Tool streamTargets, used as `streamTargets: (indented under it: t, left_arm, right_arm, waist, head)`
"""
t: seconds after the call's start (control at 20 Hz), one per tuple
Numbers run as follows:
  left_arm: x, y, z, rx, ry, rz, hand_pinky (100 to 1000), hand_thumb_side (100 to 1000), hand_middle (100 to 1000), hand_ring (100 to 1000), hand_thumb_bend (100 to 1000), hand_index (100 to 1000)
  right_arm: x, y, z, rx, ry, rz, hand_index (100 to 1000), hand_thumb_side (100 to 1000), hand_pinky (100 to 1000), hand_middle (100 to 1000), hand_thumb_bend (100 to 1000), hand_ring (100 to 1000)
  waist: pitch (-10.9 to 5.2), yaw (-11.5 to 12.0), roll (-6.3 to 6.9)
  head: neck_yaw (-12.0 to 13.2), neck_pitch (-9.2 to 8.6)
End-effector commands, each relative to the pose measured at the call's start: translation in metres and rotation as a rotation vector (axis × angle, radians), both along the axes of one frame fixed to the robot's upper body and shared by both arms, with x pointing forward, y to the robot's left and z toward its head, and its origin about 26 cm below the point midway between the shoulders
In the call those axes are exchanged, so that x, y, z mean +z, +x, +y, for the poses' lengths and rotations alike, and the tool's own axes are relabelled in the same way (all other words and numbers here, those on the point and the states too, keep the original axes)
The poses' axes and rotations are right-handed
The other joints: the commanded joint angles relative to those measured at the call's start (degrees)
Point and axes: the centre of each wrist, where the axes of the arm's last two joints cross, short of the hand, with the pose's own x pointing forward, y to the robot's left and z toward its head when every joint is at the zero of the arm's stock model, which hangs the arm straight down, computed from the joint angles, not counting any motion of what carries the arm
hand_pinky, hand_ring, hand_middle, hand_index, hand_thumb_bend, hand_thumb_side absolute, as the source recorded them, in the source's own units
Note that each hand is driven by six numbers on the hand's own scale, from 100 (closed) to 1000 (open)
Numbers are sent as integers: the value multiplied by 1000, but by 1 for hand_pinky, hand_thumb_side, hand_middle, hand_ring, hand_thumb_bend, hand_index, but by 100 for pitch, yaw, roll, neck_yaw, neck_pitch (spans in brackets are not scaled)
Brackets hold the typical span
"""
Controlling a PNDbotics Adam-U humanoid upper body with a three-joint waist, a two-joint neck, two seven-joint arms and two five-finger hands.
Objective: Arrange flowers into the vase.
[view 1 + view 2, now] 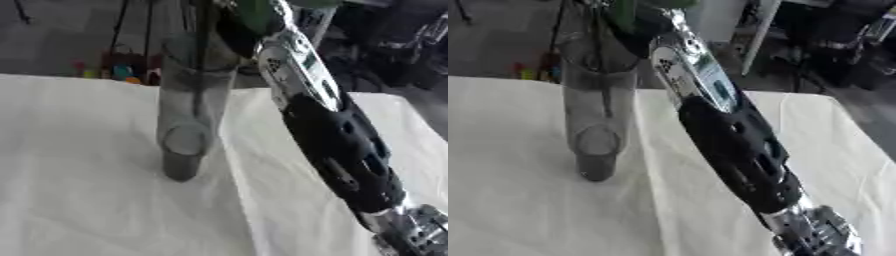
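A tall clear glass vase [186, 120] stands upright on the white tablecloth [79, 190], left of centre. A thin dark stem [202, 75] runs down inside it. Green leaves [261, 14] show above the vase mouth at the top edge. My right arm [337, 135] comes in from the lower right and reaches up past the vase. Its hand [231, 36] is a dark shape at the vase mouth, by the leaves and partly cut off by the top edge. My left hand shows in neither view.
The cloth's far edge [79, 79] runs behind the vase. Beyond it, small coloured objects [114, 70] lie on the dark floor. Dark furniture and stands [833, 45] fill the back right. A fold in the cloth [236, 180] runs forward from the vase.
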Motion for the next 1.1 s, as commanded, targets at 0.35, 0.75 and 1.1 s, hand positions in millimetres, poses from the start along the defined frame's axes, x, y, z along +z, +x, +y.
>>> streamTargets:
  t: [0.35, 0.75, 1.1]
  left_arm:
    - [6, -3, 2, 8, 4, -18, 761, 612, 838, 778, 100, 856]
    - [6, -3, 2, 6, 1, -19, 761, 596, 837, 777, 100, 857]
    - [6, -3, 1, 5, 2, -17, 762, 597, 838, 778, 100, 858]
  right_arm:
    - [35, -37, -14, -148, -112, -21, 926, 511, 821, 941, 108, 1000]
    - [26, -32, -12, -69, -224, -20, 1000, 442, 871, 1000, 713, 1000]
    - [27, -25, -22, 6, -373, 5, 1000, 100, 878, 1000, 296, 1000]
  waist:
    - [-161, -63, 22]
    - [-159, -40, 50]
    - [-148, -34, 46]
  head:
    - [14, -18]
    - [-13, -62]
    - [-31, -62]
